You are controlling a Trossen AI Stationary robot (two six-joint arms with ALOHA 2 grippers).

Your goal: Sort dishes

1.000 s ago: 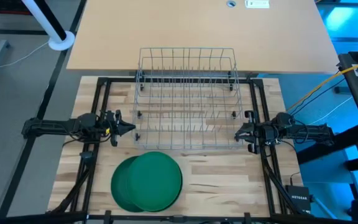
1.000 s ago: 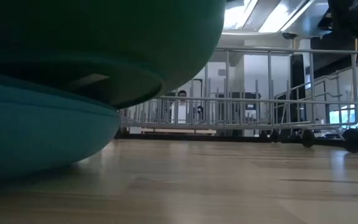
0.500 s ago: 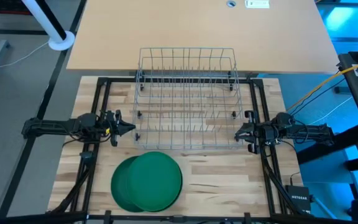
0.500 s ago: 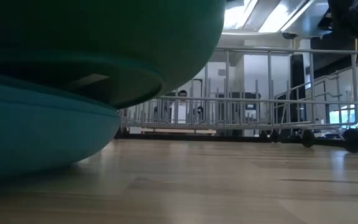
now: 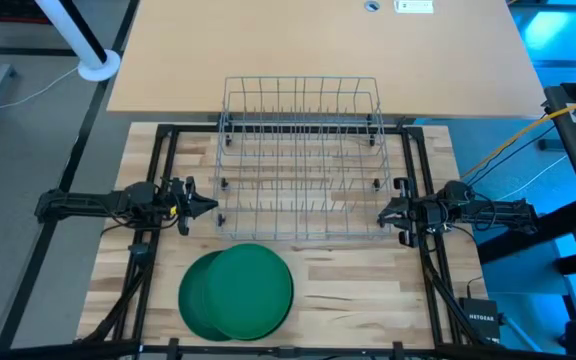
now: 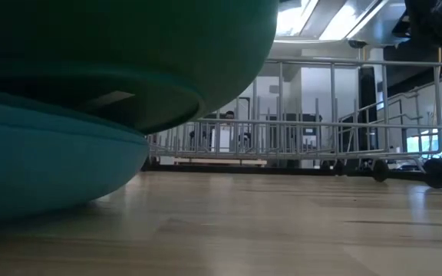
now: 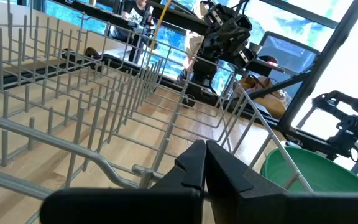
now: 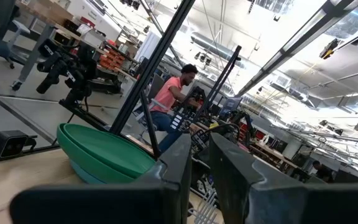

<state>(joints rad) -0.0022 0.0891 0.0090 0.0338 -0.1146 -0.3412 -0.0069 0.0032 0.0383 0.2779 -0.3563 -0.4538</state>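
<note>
Item 1: round, shallow, matte green plastic-looking plates (image 5: 236,291), one stack on the wooden tabletop (image 5: 368,290), near the front edge and left of centre. The high view separates two rims, the upper plate shifted slightly right of the one beneath; how many lie in the stack cannot be told. The low view shows an upper green plate tilted over a lower one (image 6: 52,165).

Item 2: grey wire dish rack (image 5: 301,160), one, with rows of upright tines, at the table's centre behind the stack. No plate stands in it.

Item 3: left gripper (image 5: 208,207), one, just beside the rack's left front corner. Fingers pressed together, holding nothing.

Item 4: right gripper (image 5: 383,215), one, just beside the rack's right front corner. Fingers parted by a narrow gap, nothing between them.

Item 5: person in a red shirt (image 8: 169,93), one, in the room beyond the table.
</note>
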